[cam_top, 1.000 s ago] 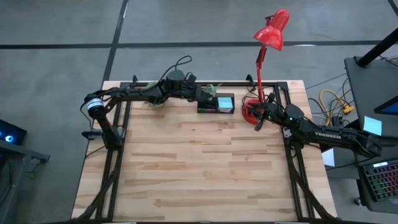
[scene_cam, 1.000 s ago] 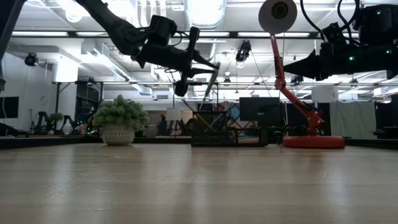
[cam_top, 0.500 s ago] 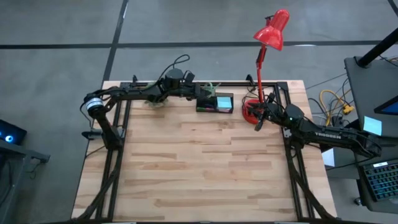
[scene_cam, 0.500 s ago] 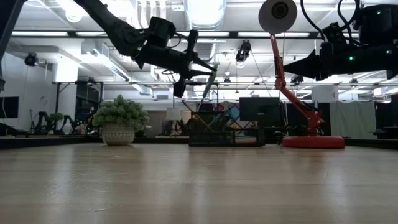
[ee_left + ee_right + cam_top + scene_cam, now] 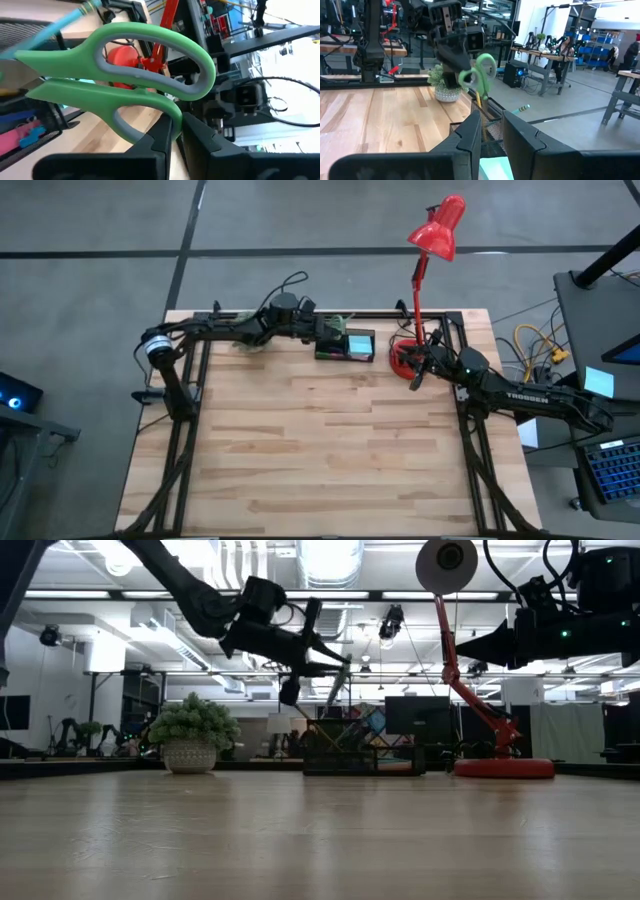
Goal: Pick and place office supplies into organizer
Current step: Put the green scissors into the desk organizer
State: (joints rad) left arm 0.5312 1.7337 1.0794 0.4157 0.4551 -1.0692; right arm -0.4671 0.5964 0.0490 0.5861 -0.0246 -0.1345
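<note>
Left arm: it has slid a tiny bit toward the right side of the bench, seen from above.
Left end effector [image 5: 335,665]: it sits a little lower than before, above the organizer [image 5: 346,346].
Scissors [image 5: 125,85]: the green handles went along with the left end effector, and the fingers [image 5: 160,137] still pinch one loop.
Organizer: it moved a little to the left on the bench a moment ago and now lies there.
</note>
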